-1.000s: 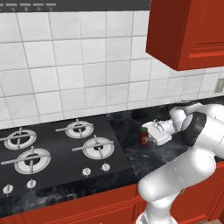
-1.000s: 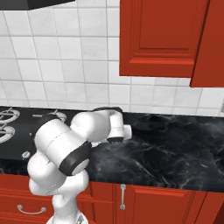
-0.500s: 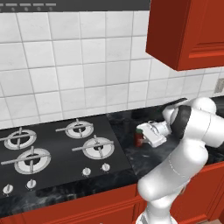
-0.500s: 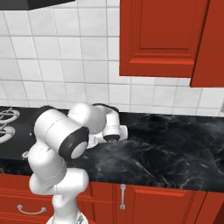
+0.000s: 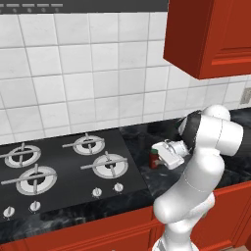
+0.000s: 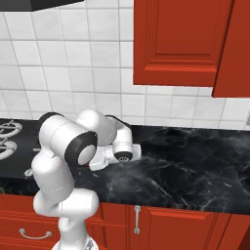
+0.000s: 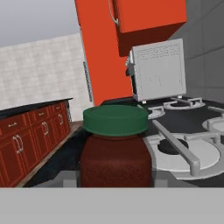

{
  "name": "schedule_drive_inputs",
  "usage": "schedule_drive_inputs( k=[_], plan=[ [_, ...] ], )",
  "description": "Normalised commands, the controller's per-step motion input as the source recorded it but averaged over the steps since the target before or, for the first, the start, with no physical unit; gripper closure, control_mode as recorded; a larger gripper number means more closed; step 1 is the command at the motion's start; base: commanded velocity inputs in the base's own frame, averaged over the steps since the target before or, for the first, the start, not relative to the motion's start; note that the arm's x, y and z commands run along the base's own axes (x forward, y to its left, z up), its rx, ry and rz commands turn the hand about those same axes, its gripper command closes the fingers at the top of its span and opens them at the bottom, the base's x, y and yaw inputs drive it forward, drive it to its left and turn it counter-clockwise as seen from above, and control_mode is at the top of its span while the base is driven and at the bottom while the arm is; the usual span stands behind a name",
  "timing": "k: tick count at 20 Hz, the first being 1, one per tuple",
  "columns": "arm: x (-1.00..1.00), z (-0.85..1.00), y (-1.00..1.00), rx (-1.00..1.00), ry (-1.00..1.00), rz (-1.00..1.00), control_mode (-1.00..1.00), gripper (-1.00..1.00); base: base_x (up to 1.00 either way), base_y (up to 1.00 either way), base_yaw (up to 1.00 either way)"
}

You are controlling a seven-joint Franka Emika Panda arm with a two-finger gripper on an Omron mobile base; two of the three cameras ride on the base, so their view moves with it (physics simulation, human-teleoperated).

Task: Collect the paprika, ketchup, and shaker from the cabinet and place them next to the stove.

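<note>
End effector (image 5: pixel 156 159) grips the paprika (image 7: pixel 114 146) at frame centre, just right of the stove (image 5: pixel 63 169) edge on the surface (image 6: pixel 195 166); hand view reveals its green lid.

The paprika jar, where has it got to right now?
The paprika is in the gripper, low over the dark counter just right of the stove.

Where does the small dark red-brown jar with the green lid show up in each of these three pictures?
Left base view: small dark red-brown jar with the green lid, right of centre, by the black cooktop.
Right base view: the white arm covers where it would be.
Hand view: jar at bottom centre.
Shared landmark: the cooktop's silver-ringed burners.
</note>
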Motion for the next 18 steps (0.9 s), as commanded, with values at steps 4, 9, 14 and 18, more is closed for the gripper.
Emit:
schedule_drive_inputs(
  k=[4, 9, 14, 18],
  plan=[
    [0.07, -0.31, 0.02, 0.0, 0.0, 0.0, -1.0, 1.0, 0.0, 0.0, 0.0],
    [0.11, -0.23, 0.06, 0.0, -0.01, 0.0, -1.0, 1.0, 0.0, 0.0, 0.0],
    [0.28, -0.05, 0.0, 0.0, 0.0, 0.02, -1.0, 1.0, 0.0, 0.0, 0.0],
    [0.34, -0.02, 0.0, 0.0, 0.0, 0.06, -1.0, 1.0, 0.0, 0.0, 0.0]
  ],
)
